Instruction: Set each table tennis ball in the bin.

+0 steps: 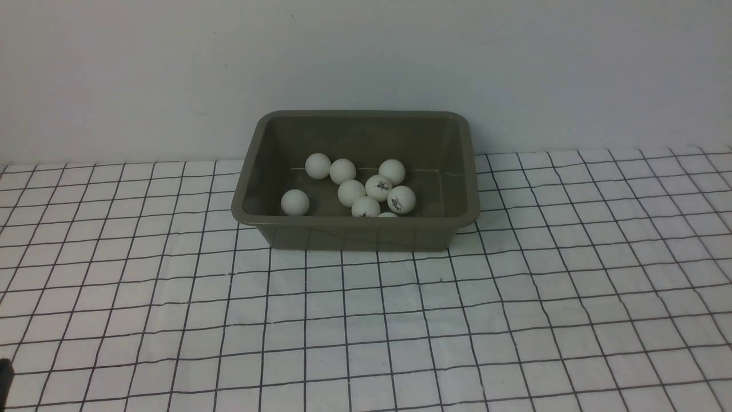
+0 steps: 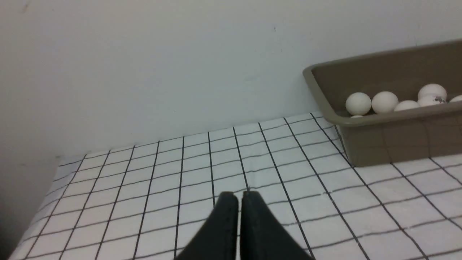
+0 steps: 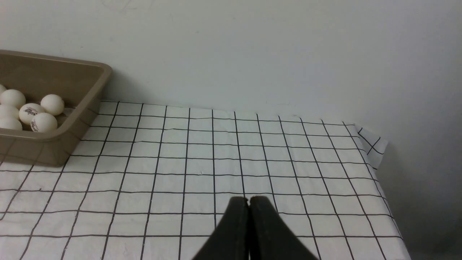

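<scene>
Altogether, the table tennis balls [image 1: 366,191] lie inside the bin [image 1: 354,232], on its floor. Eight show whole in the front view and the top of a ninth peeks over the near wall. One ball [image 1: 295,202] sits alone toward the bin's left wall; two more [image 1: 330,168] lie side by side nearer the far wall, and the rest crowd together around the middle and toward the near wall, several touching. A few of these carry small dark printed marks.

The bin stands on the table [image 1: 366,332], close to its far edge and roughly midway between its left and right edges, with the plain pale wall [image 1: 366,57] just behind it. A white cloth [image 1: 171,320] with a black grid covers the table; its far right corner [image 3: 371,142] is turned up against the wall.

Well apart from the bin, the left gripper [image 2: 239,196] hovers over the cloth near the table's left edge, its jaws pressed together with nothing between them. The right gripper [image 3: 248,201] does likewise over the right part of the table, jaws together and empty.
</scene>
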You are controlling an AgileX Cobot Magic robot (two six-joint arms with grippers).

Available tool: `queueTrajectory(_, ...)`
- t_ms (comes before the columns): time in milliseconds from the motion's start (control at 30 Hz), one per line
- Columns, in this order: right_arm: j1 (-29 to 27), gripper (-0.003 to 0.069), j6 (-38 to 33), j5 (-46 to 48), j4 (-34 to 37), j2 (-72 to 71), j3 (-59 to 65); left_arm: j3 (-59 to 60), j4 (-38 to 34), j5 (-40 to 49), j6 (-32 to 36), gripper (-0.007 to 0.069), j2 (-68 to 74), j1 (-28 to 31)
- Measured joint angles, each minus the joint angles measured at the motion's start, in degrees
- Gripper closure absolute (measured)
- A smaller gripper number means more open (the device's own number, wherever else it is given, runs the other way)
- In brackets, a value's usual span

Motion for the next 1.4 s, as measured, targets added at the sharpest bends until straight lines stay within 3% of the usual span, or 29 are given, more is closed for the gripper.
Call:
queueTrajectory(100,0.0,0.0676,0.0,0.0,0.0,0.0,0.0,2.2,-4.2,0.5,4.1,0.0629,0.0,0.0)
queueTrajectory(533,0.0,0.0676,0.0,0.0,0.0,0.0,0.0,2.3,-5.3,10.9,3.6,0.0629,0.0,0.0)
queueTrajectory(1200,0.0,0.0676,0.2,-0.2,0.2,0.0,0.0,2.3,-5.3,11.1,3.6,0.0629,0.0,0.0)
queueTrajectory(1300,-2.3,0.0676,2.9,-4.5,3.9,0.0,0.1,2.3,-5.3,11.1,3.6,0.0629,0.0,0.0)
queueTrajectory(1400,-8.1,0.0676,4.8,-12.6,12.5,0.0,2.1,2.3,-5.3,11.2,3.6,0.0629,0.0,0.0)
